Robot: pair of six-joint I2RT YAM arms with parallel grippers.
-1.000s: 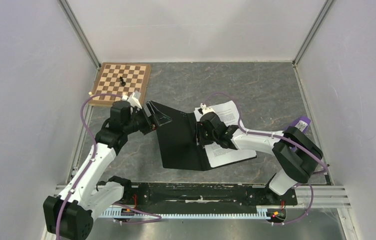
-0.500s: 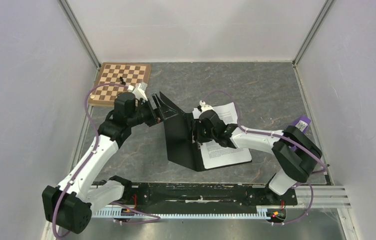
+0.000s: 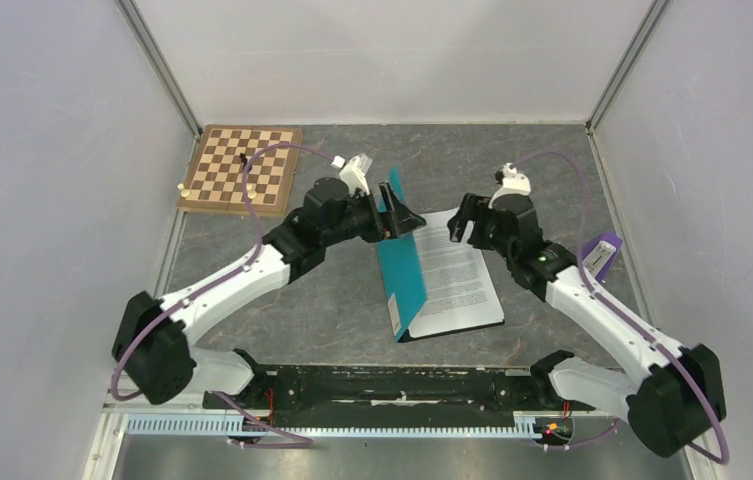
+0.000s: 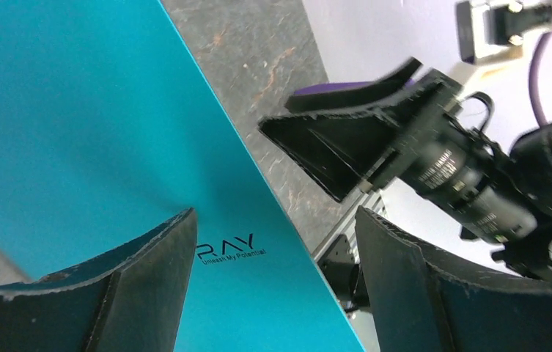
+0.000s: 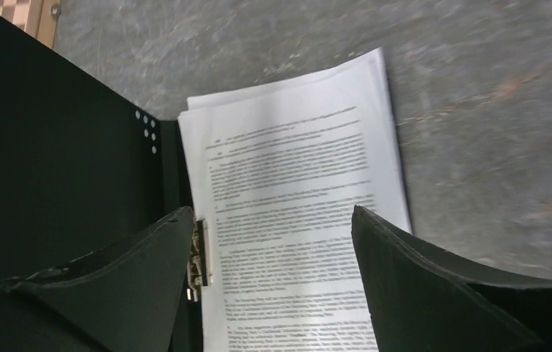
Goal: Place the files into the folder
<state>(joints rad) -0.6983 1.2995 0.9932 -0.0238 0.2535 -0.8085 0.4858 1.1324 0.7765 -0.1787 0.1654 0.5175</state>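
Observation:
The folder (image 3: 404, 275) lies mid-table with its teal cover (image 4: 75, 132) raised steeply on edge over its spine. The files (image 3: 457, 275), white printed sheets, lie stacked on the folder's right inner half. My left gripper (image 3: 397, 215) is open at the cover's far top edge, the teal face (image 4: 258, 293) showing between its fingers. My right gripper (image 3: 464, 222) hovers open above the far end of the files (image 5: 295, 169), holding nothing. The cover's black inner face (image 5: 60, 147) stands at its left, with a metal clip (image 5: 201, 253) by the spine.
A wooden chessboard (image 3: 242, 165) with a black piece (image 3: 244, 160) lies at the back left. A purple object (image 3: 602, 252) rests near the right wall. Grey walls close in both sides and the back.
The left gripper swung the cover from lying open at the left up to nearly upright over the files. The right gripper opened, lifted off the papers and drew back to the right.

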